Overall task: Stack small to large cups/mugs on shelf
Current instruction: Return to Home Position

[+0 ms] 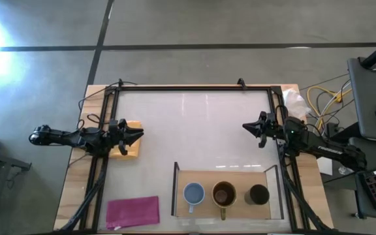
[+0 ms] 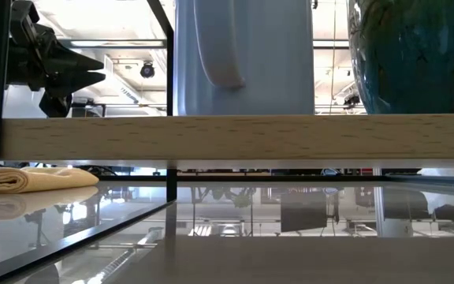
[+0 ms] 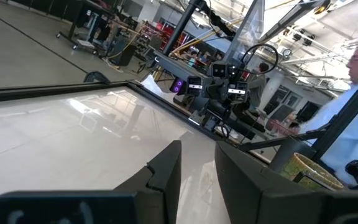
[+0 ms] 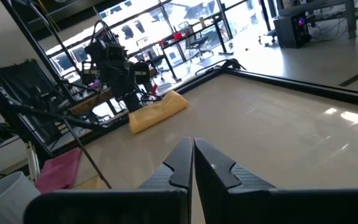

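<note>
High view: shelf (image 1: 235, 176) sits at the near edge of the table (image 1: 194, 124), toward the right side. It is a light wooden board with thin dark uprights at both ends. Three vessels stand on it in one row, apart from each other.
- Light blue mug (image 1: 194, 193) is at the left end, pale rim, handle toward the near edge.
- Brown mug (image 1: 224, 194) is in the middle, dark inside, yellowish handle toward the near edge.
- Black cup (image 1: 258, 194) is at the right end, the smallest across as seen from above.

Low view: the board's pale wooden edge runs across the frame. The light blue mug stands upright on it, handle facing the camera. The next mug's outer wall shows mottled blue-green.

Left gripper (image 1: 138, 135) hovers at the table's left side over a folded yellow cloth (image 1: 132, 149), well apart from the shelf. The left wrist view shows its fingers (image 3: 166, 177) a little apart, holding nothing.

Right gripper (image 1: 246, 126) hangs at the right side, back from the shelf. The right wrist view shows its fingers (image 4: 180, 163) pressed together, empty.

Pink cloth (image 1: 133, 211) lies flat on the near left corner, left of the shelf.
</note>
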Robot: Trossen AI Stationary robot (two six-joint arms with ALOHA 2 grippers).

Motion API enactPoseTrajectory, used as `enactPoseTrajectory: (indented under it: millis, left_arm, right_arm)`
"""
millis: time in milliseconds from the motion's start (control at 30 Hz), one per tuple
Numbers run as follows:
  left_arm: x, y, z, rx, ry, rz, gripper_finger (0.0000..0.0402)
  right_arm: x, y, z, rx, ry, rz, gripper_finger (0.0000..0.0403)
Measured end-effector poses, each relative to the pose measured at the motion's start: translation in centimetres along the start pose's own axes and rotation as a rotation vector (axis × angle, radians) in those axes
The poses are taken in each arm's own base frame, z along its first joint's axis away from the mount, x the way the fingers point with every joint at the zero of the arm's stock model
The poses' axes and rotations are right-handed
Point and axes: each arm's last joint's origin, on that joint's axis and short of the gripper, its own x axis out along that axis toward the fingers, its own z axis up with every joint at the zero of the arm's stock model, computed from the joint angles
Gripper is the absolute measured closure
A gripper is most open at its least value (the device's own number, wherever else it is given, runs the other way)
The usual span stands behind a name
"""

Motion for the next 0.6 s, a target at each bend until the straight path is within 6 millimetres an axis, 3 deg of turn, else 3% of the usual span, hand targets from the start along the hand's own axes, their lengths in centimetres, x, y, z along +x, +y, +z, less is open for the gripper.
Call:
enactPoseTrajectory:
  millis: [600]
  left_arm:
    - [0.03,0.01,-0.05,0.002,0.004,0.002,0.0317]
  right_arm:
    - [0.00,0.00,0.00,0.000,0.000,0.000,0.0394]
